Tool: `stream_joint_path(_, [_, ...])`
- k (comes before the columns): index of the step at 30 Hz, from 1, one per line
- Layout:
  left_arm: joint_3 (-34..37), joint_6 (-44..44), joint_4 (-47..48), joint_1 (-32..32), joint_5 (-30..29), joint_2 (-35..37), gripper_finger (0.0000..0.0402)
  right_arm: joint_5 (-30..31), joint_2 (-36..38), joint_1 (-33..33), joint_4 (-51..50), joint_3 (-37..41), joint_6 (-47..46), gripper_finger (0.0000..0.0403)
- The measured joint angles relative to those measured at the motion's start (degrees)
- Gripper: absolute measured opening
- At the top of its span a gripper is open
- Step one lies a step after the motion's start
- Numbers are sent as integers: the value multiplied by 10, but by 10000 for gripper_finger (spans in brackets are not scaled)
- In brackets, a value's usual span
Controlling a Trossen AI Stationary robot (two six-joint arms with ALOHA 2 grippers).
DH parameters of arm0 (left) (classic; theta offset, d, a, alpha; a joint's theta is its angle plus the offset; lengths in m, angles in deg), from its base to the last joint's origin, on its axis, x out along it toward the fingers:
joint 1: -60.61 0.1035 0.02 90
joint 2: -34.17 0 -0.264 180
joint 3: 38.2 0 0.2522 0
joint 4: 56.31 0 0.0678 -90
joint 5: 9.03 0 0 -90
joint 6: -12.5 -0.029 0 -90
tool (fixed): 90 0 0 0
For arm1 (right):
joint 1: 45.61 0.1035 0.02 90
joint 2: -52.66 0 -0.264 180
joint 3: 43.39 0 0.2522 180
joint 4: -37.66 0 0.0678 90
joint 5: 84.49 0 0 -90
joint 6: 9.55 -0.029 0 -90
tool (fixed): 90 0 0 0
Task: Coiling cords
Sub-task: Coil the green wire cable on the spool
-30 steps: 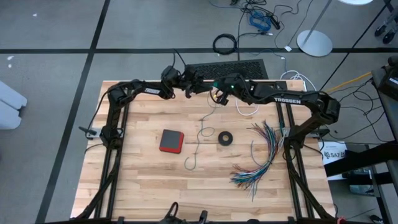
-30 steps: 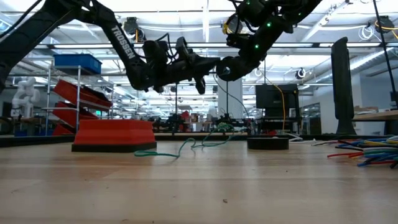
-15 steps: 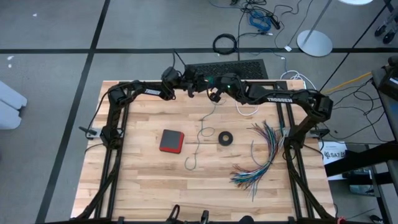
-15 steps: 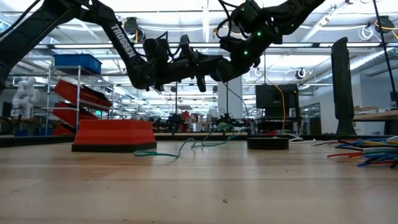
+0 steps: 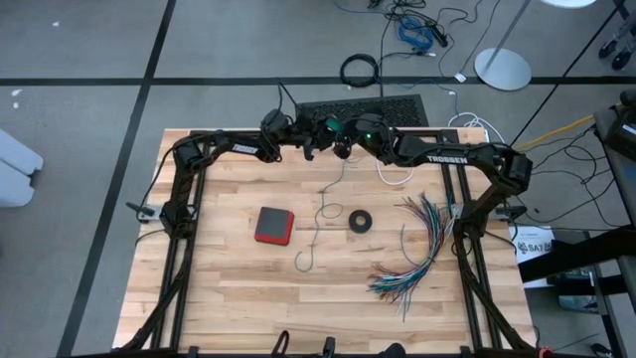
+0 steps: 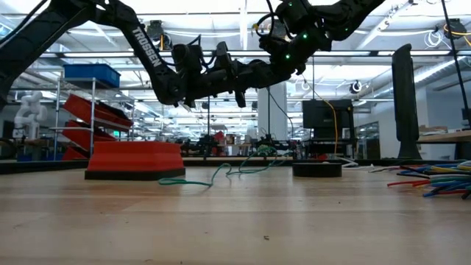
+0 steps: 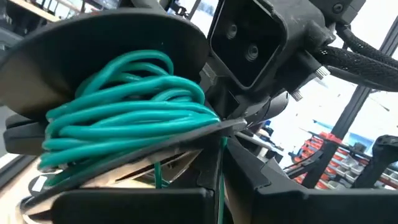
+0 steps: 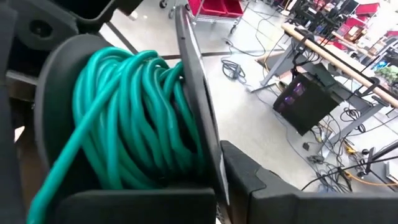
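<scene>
Teal cord [image 8: 130, 118] coiled on black spool, rim held in right fingers [image 5: 343, 147], shut, left fingers [image 5: 316, 145] touching coil, opening unclear

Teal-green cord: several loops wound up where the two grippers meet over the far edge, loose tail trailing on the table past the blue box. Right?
Not quite: the box is red, as the high view shows. The rest stands: the teal-green cord is looped where the grippers meet, its tail on the table.

Glossy smooth teal-green cord [image 7: 124, 118]; pale matt wooden table [image 5: 229, 288].
</scene>
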Motion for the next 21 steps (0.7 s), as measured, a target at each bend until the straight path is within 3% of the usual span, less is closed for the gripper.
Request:
stream_joint_path(12, [0,31,-46,-2,-15,1,27,-20,0,-9,31,-1,-19,0])
stream_joint_path(21, [1,-33,44,14,4,55,27,-52,9,-15,36,-2,-43,0])
